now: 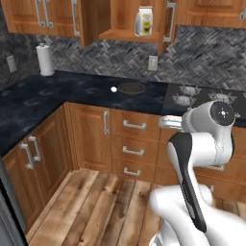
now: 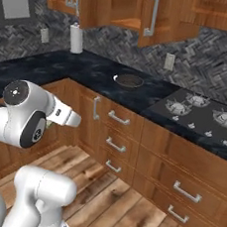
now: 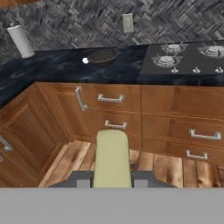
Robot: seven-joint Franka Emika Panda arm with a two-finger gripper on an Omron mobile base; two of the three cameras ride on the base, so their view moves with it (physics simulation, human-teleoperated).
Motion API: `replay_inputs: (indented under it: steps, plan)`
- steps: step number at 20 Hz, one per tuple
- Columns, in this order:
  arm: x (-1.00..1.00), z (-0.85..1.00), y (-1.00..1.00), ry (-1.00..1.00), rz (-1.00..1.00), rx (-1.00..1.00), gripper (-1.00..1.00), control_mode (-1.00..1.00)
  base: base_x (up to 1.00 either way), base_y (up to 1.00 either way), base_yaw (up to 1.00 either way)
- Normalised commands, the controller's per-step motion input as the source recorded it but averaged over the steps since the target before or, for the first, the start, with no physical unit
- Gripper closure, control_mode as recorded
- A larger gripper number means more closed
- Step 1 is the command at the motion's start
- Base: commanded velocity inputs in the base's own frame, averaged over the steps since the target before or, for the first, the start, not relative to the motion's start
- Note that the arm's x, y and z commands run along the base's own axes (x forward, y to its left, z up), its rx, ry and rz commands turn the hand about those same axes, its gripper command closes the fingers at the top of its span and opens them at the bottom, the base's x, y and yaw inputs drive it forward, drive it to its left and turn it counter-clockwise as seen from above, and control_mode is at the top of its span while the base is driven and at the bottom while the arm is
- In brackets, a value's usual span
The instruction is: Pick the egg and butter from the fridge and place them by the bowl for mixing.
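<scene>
Between the jaws, clamped, sat the pale yellow-tan rectangular butter stick (image 3: pixel 112 158), carried well short of the dark marbled table (image 3: pixel 57 70). Beside the round dark grey-brown bowl (image 3: pixel 103 56) the small white egg (image 3: pixel 85 61) already lay. Carrying the butter there was evidently in hand; next it needed setting down near them.

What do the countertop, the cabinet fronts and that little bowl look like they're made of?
The countertop looks like polished dark stone, black with pale mottled veining. The cabinet fronts look like reddish-brown wood, with visible grain, and carry metal-looking bar handles. The bowl is a matte dark grey-brown with a lighter rim, perhaps ceramic or metal; the look leaves that open.
</scene>
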Motion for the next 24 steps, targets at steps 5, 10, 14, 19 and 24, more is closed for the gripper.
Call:
replay_inputs:
  steps: [5, 10, 14, 19, 24]
  plan:
    - [0.00, 0.00, 0.00, 0.00, 0.00, 0.00, 1.00, 1.00, 0.93, -0.05, 0.11]
    - [0.00, 0.00, 0.00, 0.00, 0.00, 0.00, 1.00, 1.00, 0.87, 0.00, 0.31]
    - [0.00, 0.00, 0.00, 0.00, 0.00, 0.00, 1.00, 1.00, 0.80, 0.00, 0.38]
    - [0.00, 0.00, 0.00, 0.00, 0.00, 0.00, 1.00, 1.00, 0.90, 0.01, 0.13]
    - [0.00, 0.00, 0.00, 0.00, 0.00, 0.00, 1.00, 1.00, 0.79, 0.18, -0.20]
